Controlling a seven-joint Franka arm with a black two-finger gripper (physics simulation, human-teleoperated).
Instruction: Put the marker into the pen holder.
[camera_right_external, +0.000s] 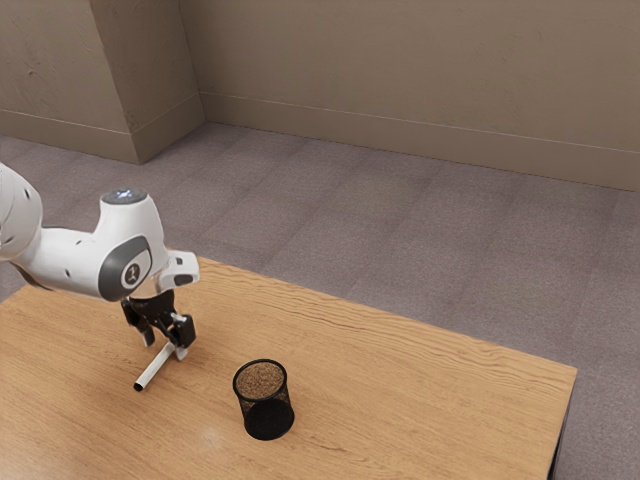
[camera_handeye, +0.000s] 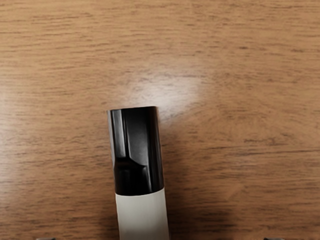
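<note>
Marker (camera_right_external: 154, 368), smooth, white, black-capped, sits by the end effector (camera_right_external: 165, 350), spread wide, empty.

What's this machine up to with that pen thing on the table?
A robot arm has its black gripper low over the black-capped white marker, fingers open, so it hasn't gripped it. The marker appears to lie on the wooden table. It is meant for the black mesh pen holder, which stands upright nearby, but it isn't in there yet.

There is one white, black-capped plastic marker (camera_right_external: 154, 368), one round black mesh pen holder (camera_right_external: 268, 418) and one brown wooden table (camera_right_external: 400, 370).
</note>
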